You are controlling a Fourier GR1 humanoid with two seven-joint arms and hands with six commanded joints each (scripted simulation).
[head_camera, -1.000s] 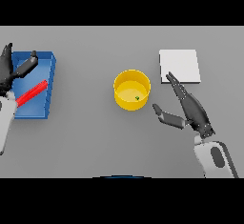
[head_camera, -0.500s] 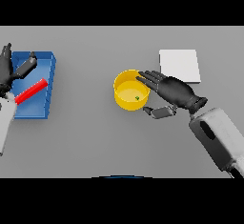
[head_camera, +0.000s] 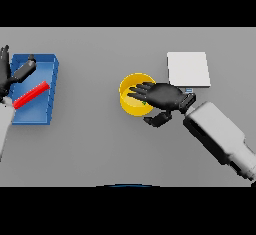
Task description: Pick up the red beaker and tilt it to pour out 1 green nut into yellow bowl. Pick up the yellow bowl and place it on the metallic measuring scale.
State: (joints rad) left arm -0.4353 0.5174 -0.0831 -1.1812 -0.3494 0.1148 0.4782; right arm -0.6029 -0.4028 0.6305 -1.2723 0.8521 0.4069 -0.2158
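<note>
The right hand (head_camera: pixel 162 97) lay over the round yellow bowl (head_camera: pixel 131 101), fingers across its opening and thumb curled beneath its right rim, not yet clasping it. The bowl sat mid-desk (head_camera: pixel 100 149), left of the flat metallic measuring scale (head_camera: pixel 188 69). The left hand (head_camera: pixel 11 75), fingers relaxed, hovered by the slim red beaker (head_camera: pixel 31 94) in the blue tray (head_camera: pixel 47 69).

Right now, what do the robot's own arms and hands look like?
The right arm is a blocky white and light grey forearm ending in a dark wrist. The right hand is black, with fingers and a thumb. The left hand is black too, on a white forearm at the view's edge.
</note>
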